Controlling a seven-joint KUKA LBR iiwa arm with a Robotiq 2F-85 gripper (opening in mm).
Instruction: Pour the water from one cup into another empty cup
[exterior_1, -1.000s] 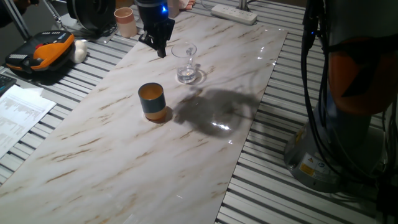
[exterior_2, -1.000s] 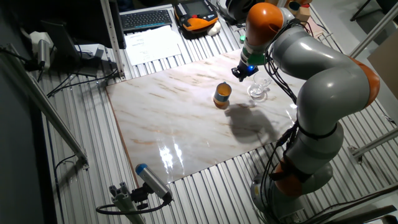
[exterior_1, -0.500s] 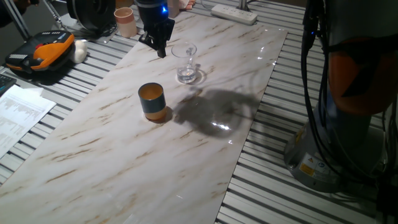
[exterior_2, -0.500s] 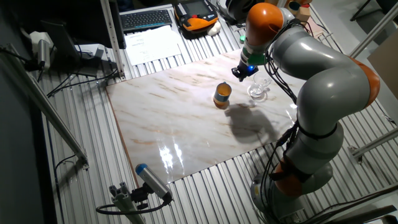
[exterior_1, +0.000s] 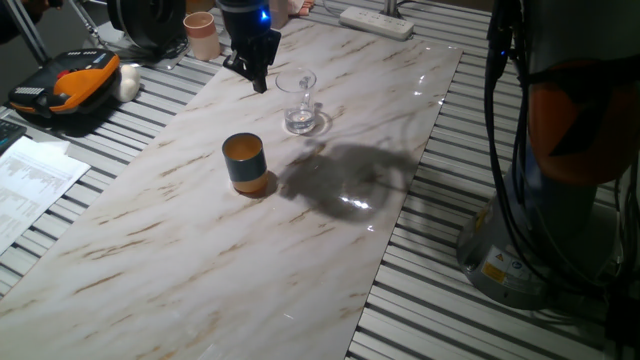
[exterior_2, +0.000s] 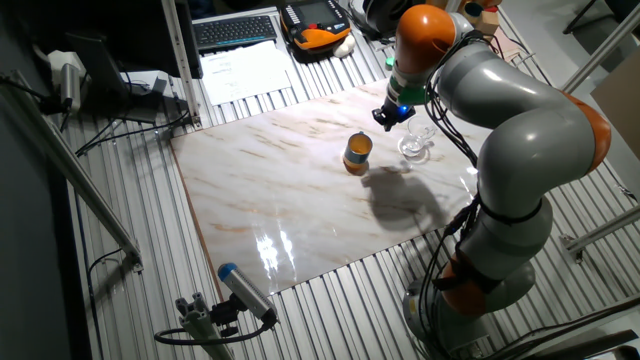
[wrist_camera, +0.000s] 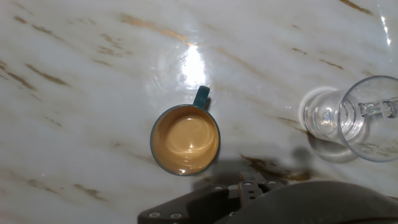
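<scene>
- Well, the biggest thing here is the grey and orange KUKA arm (exterior_2: 500, 120), bent over from the side of the bench (exterior_1: 180, 270), which has a pale marble-patterned top.
- Off the marble, on the slatted surface, sit an orange and black case (exterior_1: 65, 90), some printed papers (exterior_1: 30, 185), a white power strip (exterior_1: 378, 20) and a pinkish-beige cup (exterior_1: 201, 35); none of them looks to be part of the job.
- The gripper (exterior_1: 258, 72) hangs above the far part of the bench, just beside the glass and apart from it, holding nothing. It is dark and small in both room views and the hand view shows only its body, so I cannot tell how wide the jaws stand.
- The teal cup (exterior_1: 244, 162) stands upright near the middle of the marble, its orange inside bare and dry in the hand view (wrist_camera: 185, 139).
- The glass cup (exterior_1: 297, 98) stands upright on its thick base, near the teal cup but not touching it, further back.
- The water (wrist_camera: 333, 118) is barely visible; I take it to be in the bottom of the glass.
- As I judge it, nothing of the task is done yet: the glass is ungrasped and the teal cup is empty. Gripping, carrying over and tipping are all left.
</scene>
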